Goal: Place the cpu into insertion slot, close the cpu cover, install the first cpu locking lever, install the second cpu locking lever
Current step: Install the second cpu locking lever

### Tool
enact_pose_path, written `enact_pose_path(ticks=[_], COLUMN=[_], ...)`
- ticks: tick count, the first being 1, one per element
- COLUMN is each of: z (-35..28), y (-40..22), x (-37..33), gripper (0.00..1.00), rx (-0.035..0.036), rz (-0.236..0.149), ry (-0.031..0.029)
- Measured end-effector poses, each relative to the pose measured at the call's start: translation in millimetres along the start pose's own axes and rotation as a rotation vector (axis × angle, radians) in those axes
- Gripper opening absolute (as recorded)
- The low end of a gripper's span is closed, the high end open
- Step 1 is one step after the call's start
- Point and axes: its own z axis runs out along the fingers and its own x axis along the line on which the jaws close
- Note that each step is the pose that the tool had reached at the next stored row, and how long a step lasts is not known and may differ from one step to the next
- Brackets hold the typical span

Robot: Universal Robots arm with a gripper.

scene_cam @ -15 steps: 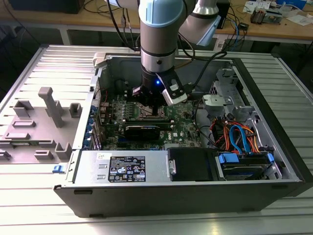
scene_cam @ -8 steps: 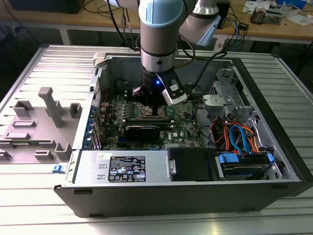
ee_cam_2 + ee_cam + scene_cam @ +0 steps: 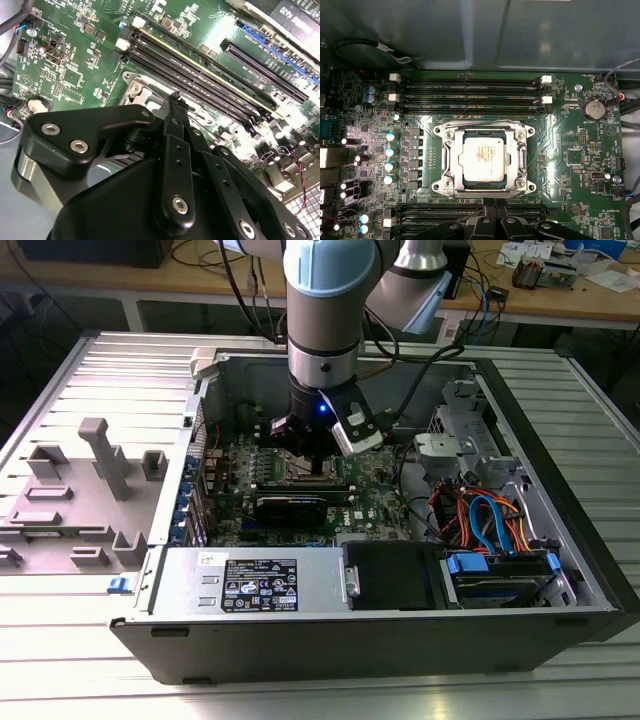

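The cpu [image 3: 484,157] sits in the insertion slot [image 3: 447,162], cpu cover [image 3: 522,150] down; the gripper [image 3: 493,220] (fingers pressed together, empty) hovers just beside the slot's edge.

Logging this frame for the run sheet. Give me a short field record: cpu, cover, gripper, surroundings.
cpu: silver-topped cpu lies flat inside the insertion slot
cover: cpu cover lies down around the chip, which shows through its window
gripper: gripper sits low over the green board, at the socket's edge, beside the memory slots
gripper state: fingers together, holding nothing
surroundings: open computer case on a metal table
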Motion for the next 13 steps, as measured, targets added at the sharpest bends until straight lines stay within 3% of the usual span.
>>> enact_pose_path(ticks=[9,11,12,13], z=[0.0,0.0,-0.4,-0.1], y=[-0.1,-0.2,-4.8,-6.1], x=[0.0,0.0,0.2,2.5], gripper=[0.11,0.11,0.11,0.11], rx=[-0.0091,-0.0133,-0.0222,-0.0228], rz=[0.000,0.000,0.001,0.001], ry=[-0.0001,-0.0002,0.0029,0.0030])
